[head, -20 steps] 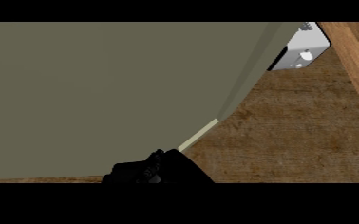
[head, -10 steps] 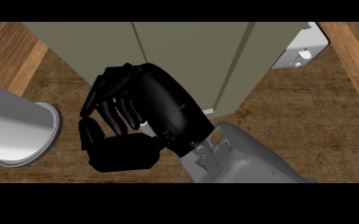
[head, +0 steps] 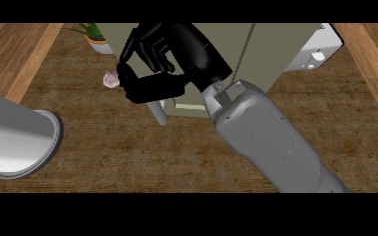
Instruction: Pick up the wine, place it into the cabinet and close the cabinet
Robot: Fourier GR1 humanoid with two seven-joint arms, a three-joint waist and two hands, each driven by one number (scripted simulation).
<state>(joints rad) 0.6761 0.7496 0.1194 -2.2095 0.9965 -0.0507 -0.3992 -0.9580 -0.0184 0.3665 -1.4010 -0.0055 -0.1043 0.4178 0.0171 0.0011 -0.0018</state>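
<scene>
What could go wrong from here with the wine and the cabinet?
1. The right hand has its fingers curled but is empty; it could catch the cabinet edge going in.
2. The plant and a small pink item sit close by the hand; a swing left could knock them.

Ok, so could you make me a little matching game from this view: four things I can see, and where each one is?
Things:
1. right hand
2. potted plant
3. cabinet
4. white appliance

Places:
A. top middle, olive-green
B. top left, beside the cabinet
C. top right, beside the cabinet
D. black, in front of the cabinet

Pairs: 1-D, 2-B, 3-A, 4-C
</scene>
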